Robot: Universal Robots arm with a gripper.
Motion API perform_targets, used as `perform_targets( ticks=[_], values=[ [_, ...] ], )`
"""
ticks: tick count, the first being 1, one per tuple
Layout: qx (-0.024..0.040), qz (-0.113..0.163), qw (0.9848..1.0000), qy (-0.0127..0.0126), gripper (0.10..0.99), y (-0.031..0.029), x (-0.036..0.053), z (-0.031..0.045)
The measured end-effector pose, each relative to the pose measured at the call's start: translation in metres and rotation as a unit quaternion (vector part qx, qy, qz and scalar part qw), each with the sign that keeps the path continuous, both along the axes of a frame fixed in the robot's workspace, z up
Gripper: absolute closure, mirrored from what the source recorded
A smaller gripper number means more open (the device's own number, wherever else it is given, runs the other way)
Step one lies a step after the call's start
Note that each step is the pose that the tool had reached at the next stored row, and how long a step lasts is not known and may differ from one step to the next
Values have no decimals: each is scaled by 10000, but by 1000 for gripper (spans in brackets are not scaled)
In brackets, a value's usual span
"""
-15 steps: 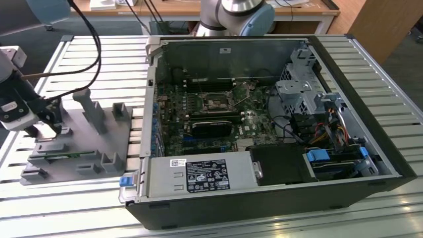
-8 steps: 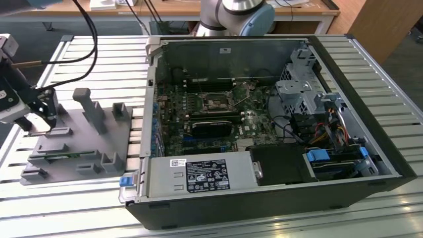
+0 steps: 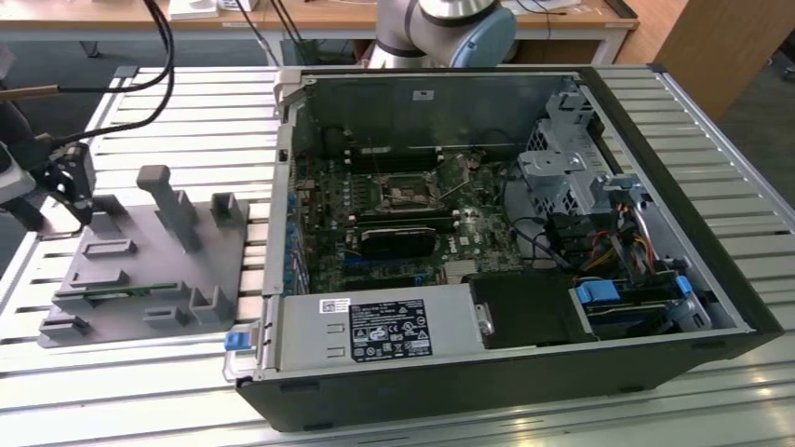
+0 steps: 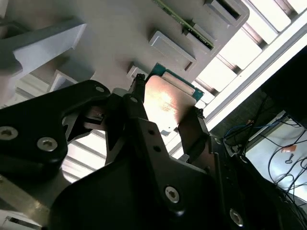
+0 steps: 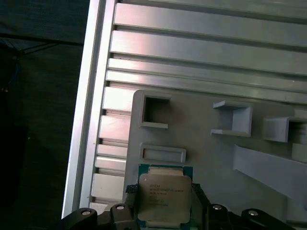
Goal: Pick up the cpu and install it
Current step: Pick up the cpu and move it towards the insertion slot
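No print legible anywhere. Cpu [image 5: 164, 199] lid: several lines of dark marking in the first wrist view, characters not readable. Power supply [image 3: 372, 331] top in the exterior view: white sticker [image 3: 335, 305] with a barcode, and at its 4 o'clock a black label [image 3: 391, 337] with white print and symbols, unreadable. Small white tag [image 3: 425, 94] on the case wall, unreadable.

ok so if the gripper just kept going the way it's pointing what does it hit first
The grey holder plate: it lies straight ahead of the gripper, below the cpu held between the fingers. The two do not touch.
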State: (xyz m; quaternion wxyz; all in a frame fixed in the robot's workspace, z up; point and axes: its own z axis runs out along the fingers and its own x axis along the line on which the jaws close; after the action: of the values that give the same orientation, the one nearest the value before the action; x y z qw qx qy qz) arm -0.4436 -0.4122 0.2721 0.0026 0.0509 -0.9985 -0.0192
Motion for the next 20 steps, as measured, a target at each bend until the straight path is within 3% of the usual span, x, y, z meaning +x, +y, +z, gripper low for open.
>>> perform_targets(
  ticks=[9, 20],
  values=[
    [-4, 0, 10000, 0, 557, 2, 0, 307],
    [-4, 0, 10000, 0, 557, 8, 0, 780]
  ],
)
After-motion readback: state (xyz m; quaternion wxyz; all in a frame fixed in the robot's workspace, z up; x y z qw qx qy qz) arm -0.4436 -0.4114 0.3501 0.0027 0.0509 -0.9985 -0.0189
